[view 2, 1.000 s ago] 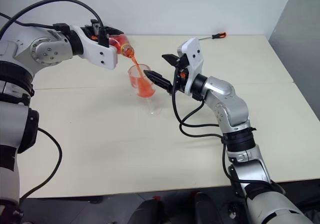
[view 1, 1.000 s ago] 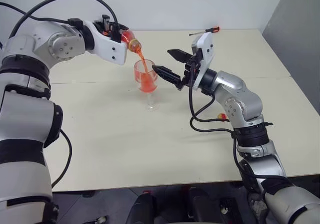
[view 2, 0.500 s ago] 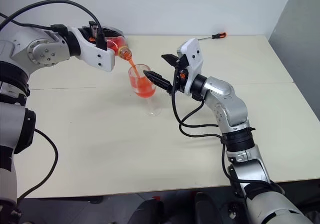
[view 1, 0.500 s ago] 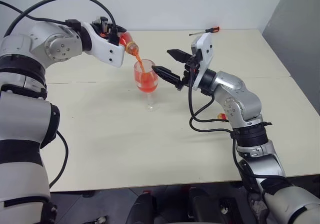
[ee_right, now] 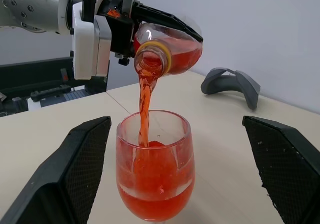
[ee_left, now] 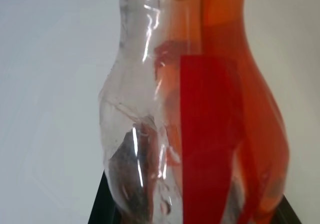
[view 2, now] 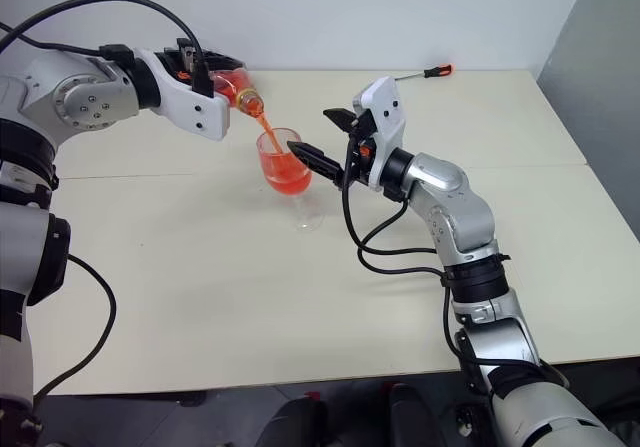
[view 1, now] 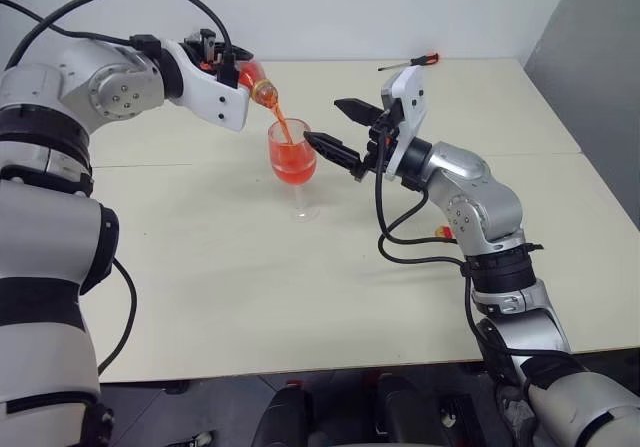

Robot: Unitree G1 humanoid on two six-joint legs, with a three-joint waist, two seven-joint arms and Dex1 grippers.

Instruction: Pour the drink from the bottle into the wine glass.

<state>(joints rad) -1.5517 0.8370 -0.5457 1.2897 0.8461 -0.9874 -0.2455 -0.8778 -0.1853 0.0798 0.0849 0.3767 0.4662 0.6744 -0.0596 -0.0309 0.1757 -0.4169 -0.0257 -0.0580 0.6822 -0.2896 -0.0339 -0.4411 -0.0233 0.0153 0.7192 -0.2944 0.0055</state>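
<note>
The left hand (view 1: 228, 67) is clamping the bottle (ee_right: 167, 48) around its body and is holding it tipped, mouth angled down over the wine glass (view 1: 293, 167). No cap is showing on the open mouth. The drink (ee_right: 145, 108) is running in a thin red stream from the bottle mouth into the bowl. The stream is landing inside the rim; no spill is showing on the tabletop (view 1: 300, 297) around the foot.

The glass is standing upright on the tabletop, below the bottle mouth and not touching it. The bowl is reading more than half full, level well under the rim.

The right hand (view 1: 345, 135) is hovering just beside the glass with its fingers spread wide, one on each side of the bowl in the right wrist view, touching nothing and holding nothing.

Judgement on progress: the pour is well under way. A good share of the drink is sitting in the bottle, pooled along its lower side. Left to do: finishing the pour without overfilling, then righting the bottle.

A screwdriver (view 1: 410, 63) is lying near the far edge, well apart from the work.
</note>
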